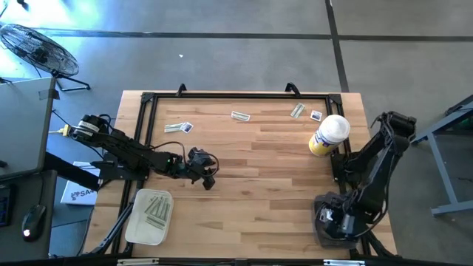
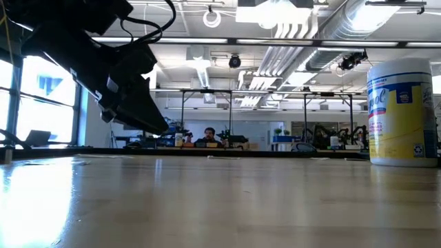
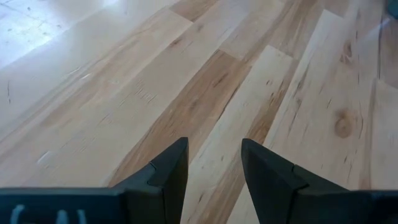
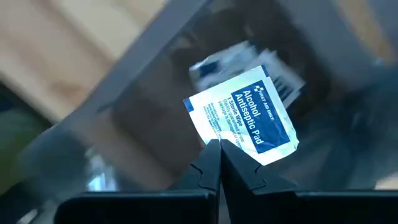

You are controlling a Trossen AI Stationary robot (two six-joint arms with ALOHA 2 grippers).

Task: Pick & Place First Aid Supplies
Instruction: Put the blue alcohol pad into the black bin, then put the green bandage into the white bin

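High view: flat strips (image 1: 155, 209) lie in a translucent rounded tray (image 1: 137, 227) at lower left; other packets (image 1: 240, 116) lie along the top of the wooden table (image 1: 259, 185).

Left wrist view: the left gripper (image 3: 214, 165) is open, empty, over bare planks.

Right wrist view: the right gripper (image 4: 219, 155) pinches a glossy alcohol pad packet (image 4: 249, 115), fingertips closed.

Two dark arms work the wooden table (image 1: 281, 185), one gripper apiece: the left gripper (image 1: 208, 181) and the right gripper (image 1: 325, 219). On the boards I count three greenish strips, at (image 1: 174, 127), (image 1: 240, 116) and (image 1: 297, 111), and two small white squares, at (image 1: 188, 127) and (image 1: 316, 115). One alcohol pad (image 4: 249, 118) shows at the right gripper. One pale tray (image 1: 138, 225) holds a few more strips, too bunched to number. One yellow bottle (image 1: 327, 136).
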